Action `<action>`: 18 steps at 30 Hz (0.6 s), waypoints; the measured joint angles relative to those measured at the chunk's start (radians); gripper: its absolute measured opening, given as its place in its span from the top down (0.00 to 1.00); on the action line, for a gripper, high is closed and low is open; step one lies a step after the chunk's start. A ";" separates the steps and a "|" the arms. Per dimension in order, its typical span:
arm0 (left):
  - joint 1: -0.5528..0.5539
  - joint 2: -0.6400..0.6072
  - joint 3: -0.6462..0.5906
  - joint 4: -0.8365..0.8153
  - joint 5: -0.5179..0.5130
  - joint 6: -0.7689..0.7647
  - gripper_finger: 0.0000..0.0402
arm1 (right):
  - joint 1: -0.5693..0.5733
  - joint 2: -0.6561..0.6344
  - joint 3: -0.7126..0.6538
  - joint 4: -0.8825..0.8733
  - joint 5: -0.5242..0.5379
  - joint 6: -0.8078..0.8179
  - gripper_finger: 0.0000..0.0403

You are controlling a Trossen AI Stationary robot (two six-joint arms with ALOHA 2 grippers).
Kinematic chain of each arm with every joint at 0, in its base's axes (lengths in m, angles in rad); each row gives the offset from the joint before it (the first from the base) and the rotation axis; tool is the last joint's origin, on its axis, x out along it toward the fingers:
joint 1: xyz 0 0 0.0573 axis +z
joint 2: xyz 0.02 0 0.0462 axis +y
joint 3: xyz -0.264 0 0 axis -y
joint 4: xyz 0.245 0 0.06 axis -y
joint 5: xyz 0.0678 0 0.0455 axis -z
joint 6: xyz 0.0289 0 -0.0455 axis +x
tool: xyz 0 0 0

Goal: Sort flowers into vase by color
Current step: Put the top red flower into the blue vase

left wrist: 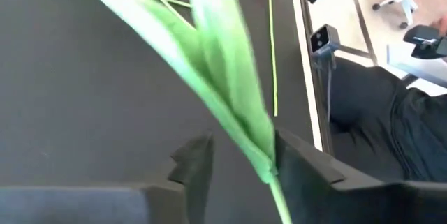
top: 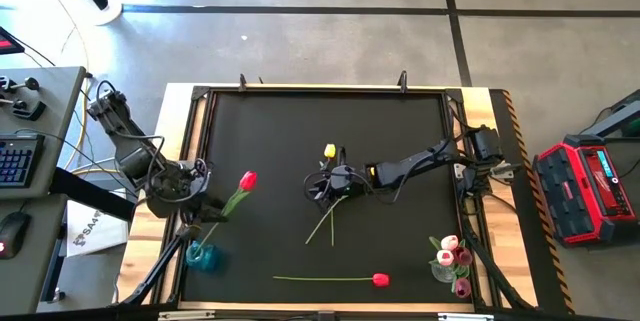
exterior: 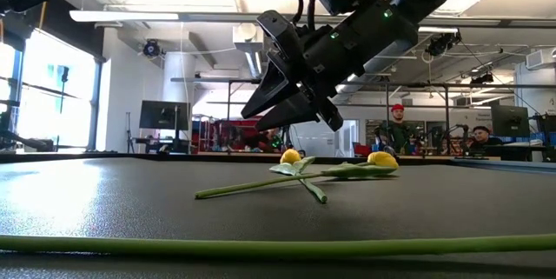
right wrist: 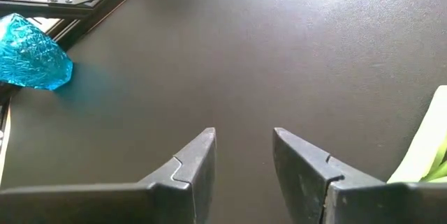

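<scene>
From my remote seat, the long green stem of the red-headed artificial tulip [top: 325, 279] lies flat nearest the front edge of the black matte surface [top: 280, 131], well apart from both tools. Just behind it and toward the left corner stands the blue crinkled vase [top: 201, 256]. Above that vase my left tool [top: 205, 213] is open around the green stem of a second red tulip [top: 238, 193], leaves jutting forward between the fingers [left wrist: 195, 168]. Farther back, at the surface's middle, my right tool [top: 322, 189] hovers with fingers parted and empty, near two crossed yellow-headed tulips.
</scene>
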 joint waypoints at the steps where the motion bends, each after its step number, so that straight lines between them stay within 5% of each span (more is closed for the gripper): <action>1: 0.000 -0.005 0.000 0.000 -0.002 0.007 0.72 | 0.000 0.000 0.000 0.000 0.000 0.000 0.68; 8: -0.007 -0.014 0.000 0.063 0.050 0.155 0.98 | 0.000 0.000 0.000 -0.007 0.000 0.000 0.68; 18: -0.108 -0.014 0.000 0.133 0.081 0.429 0.99 | 0.000 0.000 0.000 -0.025 -0.001 0.000 0.68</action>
